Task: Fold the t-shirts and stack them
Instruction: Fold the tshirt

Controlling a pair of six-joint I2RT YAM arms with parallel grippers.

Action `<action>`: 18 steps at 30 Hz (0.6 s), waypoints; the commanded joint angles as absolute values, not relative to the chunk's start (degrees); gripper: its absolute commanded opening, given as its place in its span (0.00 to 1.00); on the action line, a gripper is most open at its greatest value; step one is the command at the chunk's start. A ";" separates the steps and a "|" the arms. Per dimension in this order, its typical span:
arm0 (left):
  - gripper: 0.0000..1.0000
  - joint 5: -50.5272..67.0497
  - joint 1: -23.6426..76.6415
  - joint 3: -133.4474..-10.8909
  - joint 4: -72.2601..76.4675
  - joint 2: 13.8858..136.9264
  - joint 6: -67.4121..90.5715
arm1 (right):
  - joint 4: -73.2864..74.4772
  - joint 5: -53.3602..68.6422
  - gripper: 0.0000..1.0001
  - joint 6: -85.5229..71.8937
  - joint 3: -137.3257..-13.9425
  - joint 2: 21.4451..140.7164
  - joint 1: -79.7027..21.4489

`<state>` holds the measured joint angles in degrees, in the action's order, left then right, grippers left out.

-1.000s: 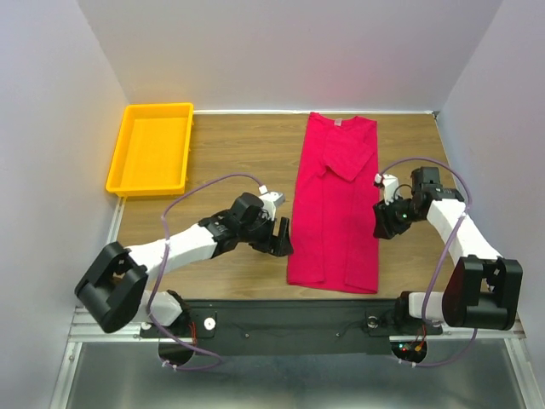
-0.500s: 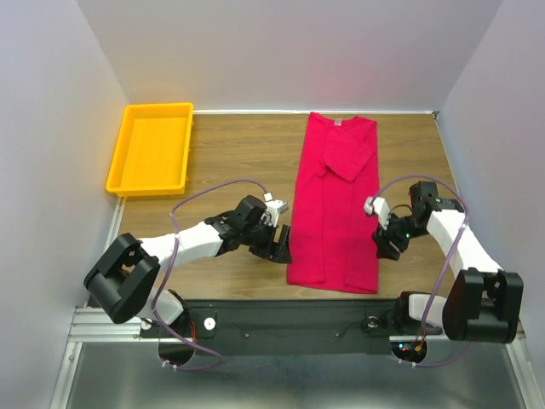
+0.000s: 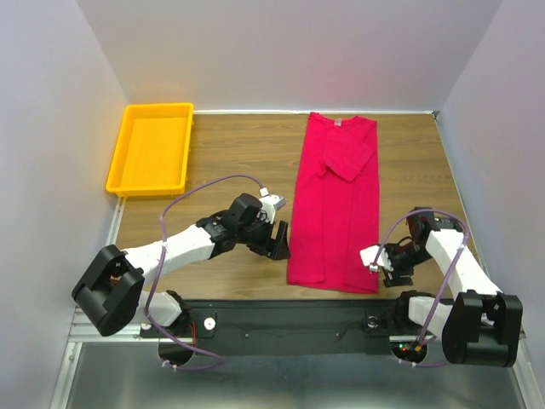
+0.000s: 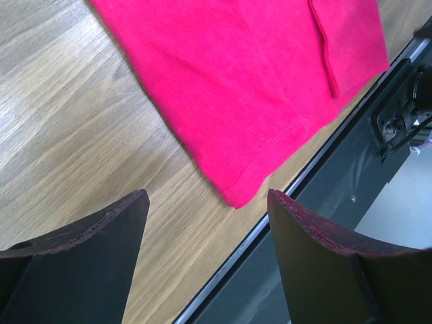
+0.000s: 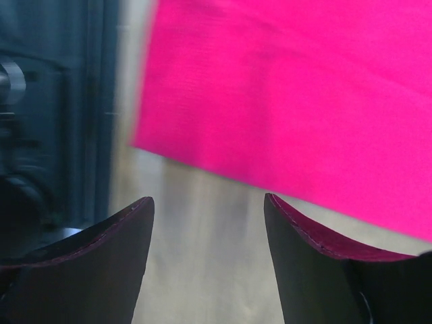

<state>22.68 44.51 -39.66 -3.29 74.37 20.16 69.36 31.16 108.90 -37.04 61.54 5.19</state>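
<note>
A crimson-red t-shirt (image 3: 334, 200) lies flat on the wooden table as a long narrow strip, neck label at the far end, sleeves folded in. My left gripper (image 3: 279, 243) stands open just left of its near left hem corner. In the left wrist view that t-shirt corner (image 4: 256, 74) lies just ahead of the left gripper (image 4: 208, 196), with only wood between the fingers. My right gripper (image 3: 381, 266) is open beside the near right corner. The right wrist view is blurred: the t-shirt edge (image 5: 304, 101) lies ahead of the right gripper (image 5: 209, 198), untouched.
A yellow plastic tray (image 3: 119, 162) sits at the far left of the table. The black mounting rail (image 3: 289, 311) runs along the near edge just below the shirt's hem. White walls close in the left, right and far sides.
My right gripper has travelled down the shirt's right side to the near right corner, its jaws spreading wider. The left gripper has barely shifted. The shirt has not moved.
</note>
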 commanded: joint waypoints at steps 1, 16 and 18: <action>0.82 22.41 44.38 -39.73 -2.81 72.86 19.25 | 74.53 30.31 0.71 147.82 -34.55 60.12 5.19; 0.82 23.64 44.38 -40.34 -2.46 75.23 19.25 | 64.17 38.14 0.73 148.45 -26.28 56.78 2.02; 0.82 23.90 44.38 -40.43 -2.29 75.32 19.51 | 63.72 37.97 0.74 148.53 -25.67 57.04 1.85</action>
